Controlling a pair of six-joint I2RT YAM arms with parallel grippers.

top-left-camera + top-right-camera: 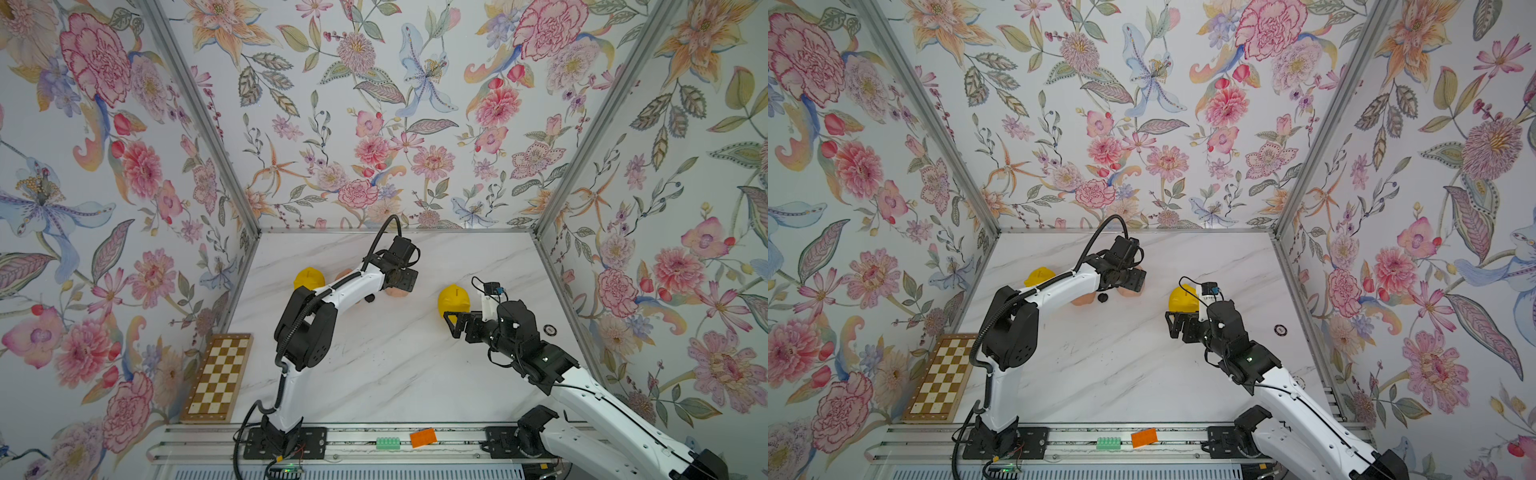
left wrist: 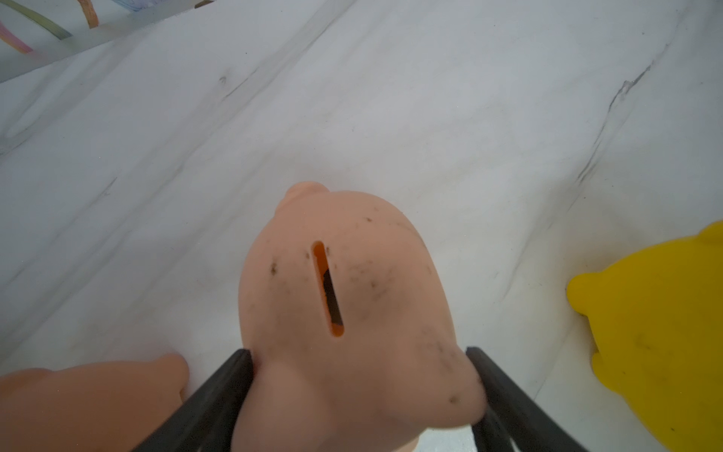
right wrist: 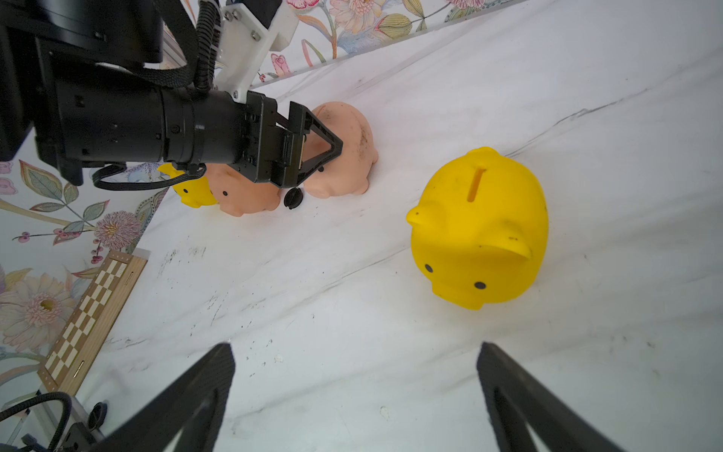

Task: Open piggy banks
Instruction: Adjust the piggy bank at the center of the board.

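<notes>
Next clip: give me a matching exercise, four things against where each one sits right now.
Things:
1 smudged peach-pink pig
2 yellow pig
3 chessboard
4 black plug

Places:
A by the left wall
B between pig 1 and the other peach-pink pig
C between the left gripper's fingers
D standing free ahead of the open right gripper

Pairs: 1-C, 2-D, 3-A, 4-B

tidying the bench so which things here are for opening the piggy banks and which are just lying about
Job: gripped pink pig, other pink pig, right yellow pig, left yellow pig.
Lying about: chessboard, green block, orange block, round token.
</notes>
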